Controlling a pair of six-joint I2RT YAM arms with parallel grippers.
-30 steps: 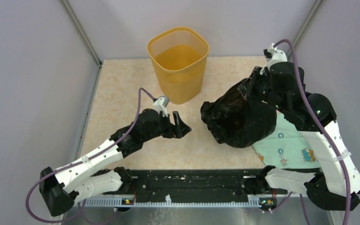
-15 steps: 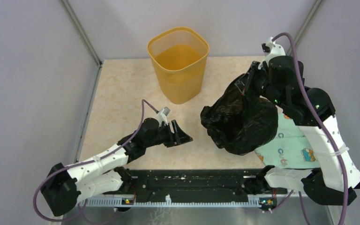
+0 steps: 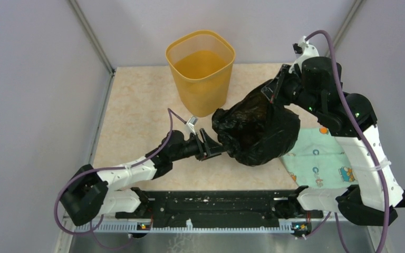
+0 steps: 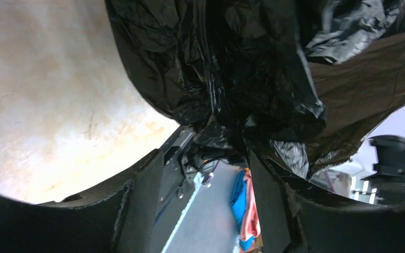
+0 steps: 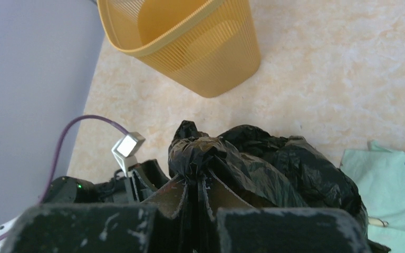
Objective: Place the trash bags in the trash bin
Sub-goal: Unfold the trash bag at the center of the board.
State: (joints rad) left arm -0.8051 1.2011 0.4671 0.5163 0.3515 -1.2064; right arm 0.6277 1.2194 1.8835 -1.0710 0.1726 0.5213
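**Bag lifted beside the bin, second arm at its lower edge**

The right gripper (image 3: 270, 95) is pinched fully closed on a gathered neck of the trash bag (image 3: 256, 129). In the right wrist view the black plastic bunches into a knot just beyond the closed fingers. The bag hangs as a crinkled bundle at centre right of the top view, just right of and below the trash bin (image 3: 203, 100). Whether its underside rests on the table (image 3: 137, 105) cannot be told. The bin stands upright at upper centre and looks empty. A pale green cloth (image 3: 321, 161) lies at lower right, partly under the bag's edge.

The left gripper (image 3: 214, 147) reaches in from the lower left with its jaws apart, its tips against the bag's lower left side. In the left wrist view the plastic hangs over the open mouth, with a fold draped on one finger and nothing clamped.

The step in hand appears to be bringing the left gripper to the bag's edge to take hold of it. Because the bag is about as large as the bin and floppy, the right arm should lift it high enough for the loose bottom to clear the rim. The left gripper should close on the lower fold. The bin looks light, so a dragging bag might tip it, and the cloth should not come along.
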